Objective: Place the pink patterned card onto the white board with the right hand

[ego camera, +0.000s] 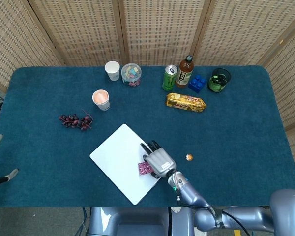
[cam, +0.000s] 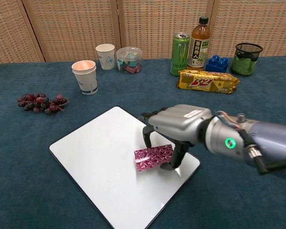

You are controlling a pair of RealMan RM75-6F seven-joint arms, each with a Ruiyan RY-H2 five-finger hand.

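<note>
The right hand point(cam: 174, 129) pinches the pink patterned card point(cam: 154, 157) — it hangs just below the fingers, long axis roughly level, directly over the white board point(cam: 95, 162), apparently not yet released.

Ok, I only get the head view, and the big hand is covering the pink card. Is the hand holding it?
Observer: Yes. In the chest view the right hand pinches the pink patterned card between its thumb and fingers, and nearly the whole card shows.
Operator: Is it lying flat on the white board?
Observer: No. From the chest view the card is tilted, one long edge higher than the other, over the near right part of the white board. I cannot tell whether its low edge touches the board.
</note>
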